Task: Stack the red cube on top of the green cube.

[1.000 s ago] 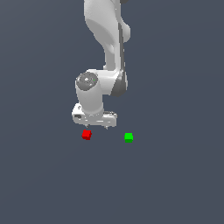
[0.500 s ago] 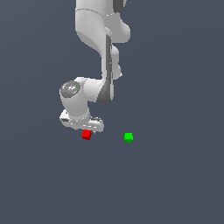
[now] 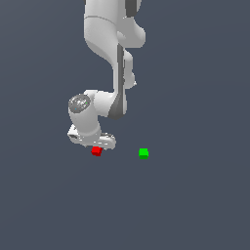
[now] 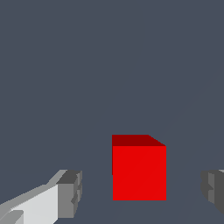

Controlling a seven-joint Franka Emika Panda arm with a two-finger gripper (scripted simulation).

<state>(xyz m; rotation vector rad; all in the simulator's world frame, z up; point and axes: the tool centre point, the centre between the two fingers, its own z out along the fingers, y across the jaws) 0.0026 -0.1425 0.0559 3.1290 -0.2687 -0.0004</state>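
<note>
The red cube (image 3: 96,151) rests on the dark floor, partly under the white hand of my arm. In the wrist view the red cube (image 4: 139,170) fills the space between my two fingertips (image 4: 70,192), with a gap on each side. My gripper (image 4: 142,192) is open and low around the cube without touching it. In the exterior view my gripper (image 3: 95,145) sits just above the red cube. The green cube (image 3: 143,153) lies apart, toward the exterior view's right of the red one, and is out of the wrist view.
The white arm (image 3: 110,53) rises from the hand toward the top of the exterior view. A flat dark grey floor (image 3: 195,205) surrounds both cubes.
The hand has swung toward the exterior view's left and dropped lower, coming down over the red cube. Neither cube has moved.
</note>
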